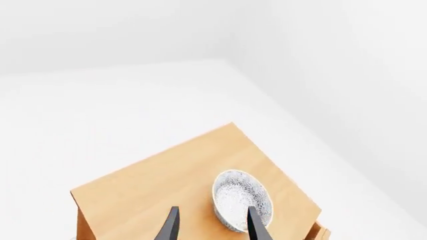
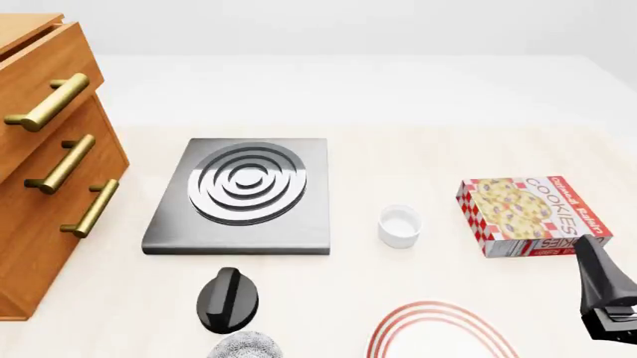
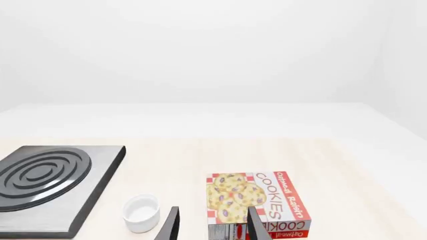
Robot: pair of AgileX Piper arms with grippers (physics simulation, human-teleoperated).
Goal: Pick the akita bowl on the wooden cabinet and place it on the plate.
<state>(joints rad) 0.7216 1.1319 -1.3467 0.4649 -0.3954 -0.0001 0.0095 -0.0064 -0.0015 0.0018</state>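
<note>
The akita bowl (image 1: 241, 200) sits on top of the wooden cabinet (image 1: 167, 185) near one edge, the left gripper (image 1: 212, 225) hanging over it — fingers apart, gripping nothing — the right gripper (image 3: 212, 225) likewise spread.

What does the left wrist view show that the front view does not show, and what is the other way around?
Only the left wrist view shows the top of the cabinet with the patterned bowl standing on it, and the left end effector, open, just above that bowl.

Only the front view shows the cabinet's drawers with gold handles, the stove plate, the small white cup, the cookie box, the black knob, the red-ringed plate and the right arm.

Both share the cabinet itself, seen from different sides.
</note>
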